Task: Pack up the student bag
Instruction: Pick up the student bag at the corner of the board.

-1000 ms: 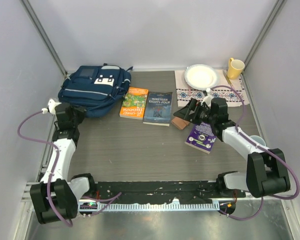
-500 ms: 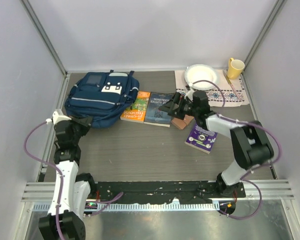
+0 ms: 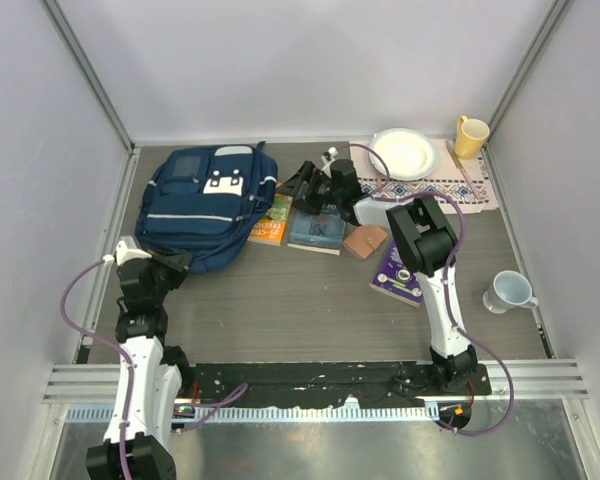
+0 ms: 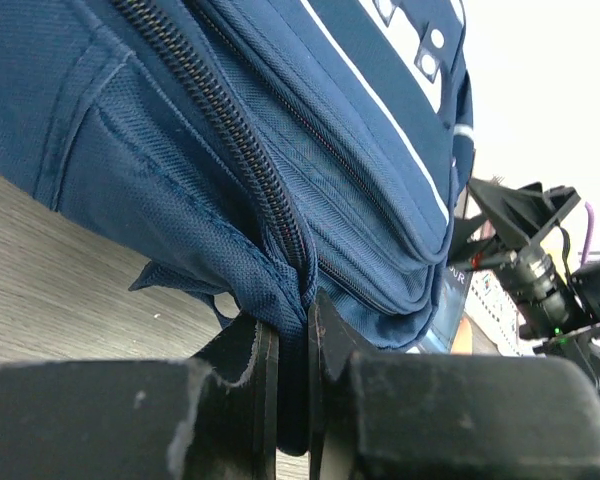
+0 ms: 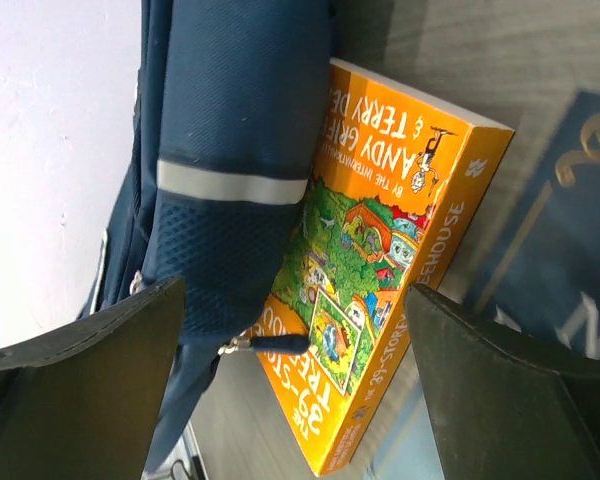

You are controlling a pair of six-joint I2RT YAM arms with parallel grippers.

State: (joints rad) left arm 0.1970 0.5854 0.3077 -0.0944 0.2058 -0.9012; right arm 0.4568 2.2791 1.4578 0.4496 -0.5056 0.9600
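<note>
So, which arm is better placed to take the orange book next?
Right: the right gripper is open over the orange book. The left gripper is shut on the edge of the bag, so it is busy.

Orange book (image 5: 380, 270) cover, "ANDY GRIFF…", "TERRY DE…", "39-STOR…", "TREE…HOUSE"; dark blue book (image 5: 550, 220), one large "N"

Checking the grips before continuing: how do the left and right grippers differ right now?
The left gripper is shut on fabric of the student bag; the right gripper is wide open, empty. The left sits at the bag's near edge; the right hovers by the orange book.
</note>
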